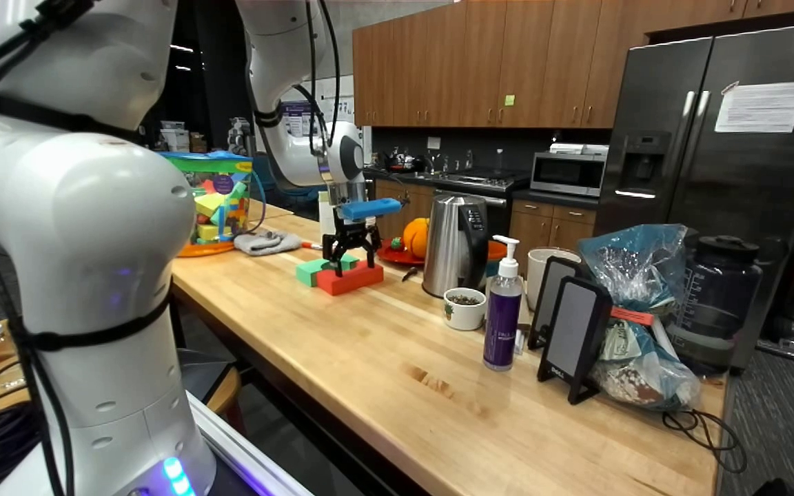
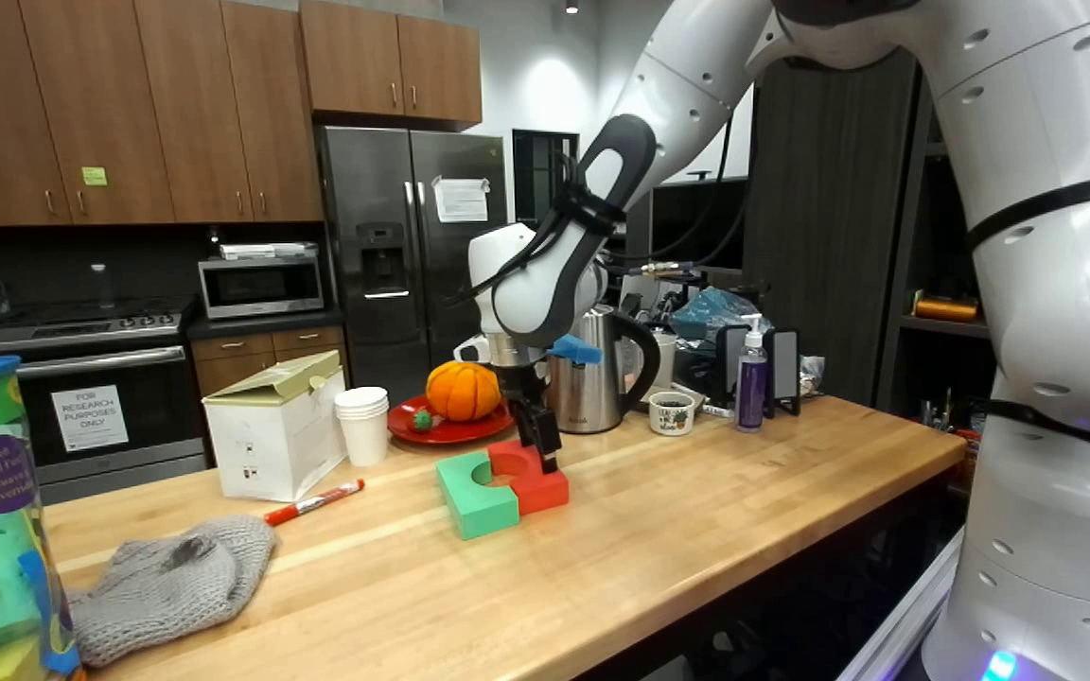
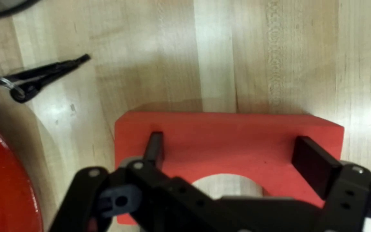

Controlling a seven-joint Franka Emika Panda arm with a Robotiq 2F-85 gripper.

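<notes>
When observed in an exterior view, the gripper [image 1: 354,269] pointed downward at a red block [image 1: 350,281] on the wooden counter [image 1: 369,337]. A green block [image 1: 307,273] lay beside the red one. A steel kettle [image 1: 442,248], a white bowl [image 1: 464,316] with dark contents and a purple-labelled pump bottle [image 1: 502,324] stood further along. A see-through tub [image 1: 221,207] of coloured pieces stood towards the opposite end, near a grey knitted cloth [image 1: 266,242].

In an exterior view, the two blocks appeared to touch, their curved notches facing each other. Behind them, an orange pumpkin [image 2: 463,391] sat on a red plate [image 2: 460,433]. A stack of white cups [image 2: 362,430] stood beside a white box [image 2: 266,445]; a red marker [image 2: 315,501] lay near the cloth.

In the wrist view, the jaws were spread wide over the red block's upper face, and the block extended past both fingers [image 3: 316,167]. Whether the tips made contact could not be determined. A black clip-like item [image 3: 64,66] with a metal ring lay near the plate's rim.
</notes>
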